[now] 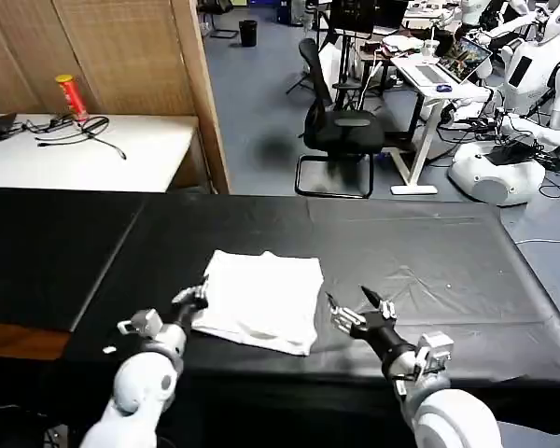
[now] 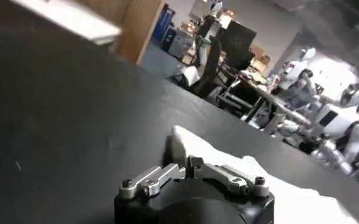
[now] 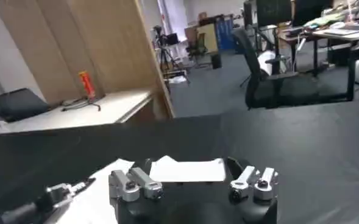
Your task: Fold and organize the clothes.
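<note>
From my remote station: the white T-shirt (image 1: 261, 301), folded into a soft, rumpled near-square, lies flat on the black table cover (image 1: 429, 252), between my two grippers. My left gripper (image 1: 192, 299), jaws drawn narrow, sits at the shirt's left edge. My right gripper (image 1: 359, 306), jaws spread wide, hovers just beside its right edge. No clear long axis shows.

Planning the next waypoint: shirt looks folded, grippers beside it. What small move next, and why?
Probably ease the left gripper outward to the left, taking the shirt with it. The shirt lies as a folded rectangle on the black table, slightly skewed, with its near edge rumpled. The left gripper sits at the shirt's left edge; the right gripper is open, just clear of the shirt.
</note>
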Available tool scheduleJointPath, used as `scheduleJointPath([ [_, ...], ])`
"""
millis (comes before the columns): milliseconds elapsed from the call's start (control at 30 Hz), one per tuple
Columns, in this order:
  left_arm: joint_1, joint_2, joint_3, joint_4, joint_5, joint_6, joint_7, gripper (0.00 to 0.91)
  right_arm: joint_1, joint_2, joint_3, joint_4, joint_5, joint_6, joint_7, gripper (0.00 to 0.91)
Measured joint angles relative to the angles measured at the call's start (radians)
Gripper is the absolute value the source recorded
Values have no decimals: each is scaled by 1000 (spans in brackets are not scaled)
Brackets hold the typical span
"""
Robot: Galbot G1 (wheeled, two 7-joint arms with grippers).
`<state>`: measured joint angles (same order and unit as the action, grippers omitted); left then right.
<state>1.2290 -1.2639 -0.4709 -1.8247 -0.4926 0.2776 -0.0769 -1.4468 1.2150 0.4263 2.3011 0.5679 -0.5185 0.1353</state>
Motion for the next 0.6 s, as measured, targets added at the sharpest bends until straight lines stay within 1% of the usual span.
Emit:
scheduleJointPath([
  [100, 1, 85, -25, -24, 103, -9, 5, 0, 6, 2, 5, -9, 0, 0, 2, 878],
  [400, 40, 369, -152, -98, 202, -9, 3, 0, 28, 11, -5, -38, -3, 0, 8, 878],
  [500, 61, 437, -194, -128, 241, -2, 0, 0, 31, 11, -5, -43, -3, 1, 8, 878],
  [600, 67, 464, -208, -174, 287, 22, -15, 0, 28, 13, -5, -45, -3, 2, 8, 878],
])
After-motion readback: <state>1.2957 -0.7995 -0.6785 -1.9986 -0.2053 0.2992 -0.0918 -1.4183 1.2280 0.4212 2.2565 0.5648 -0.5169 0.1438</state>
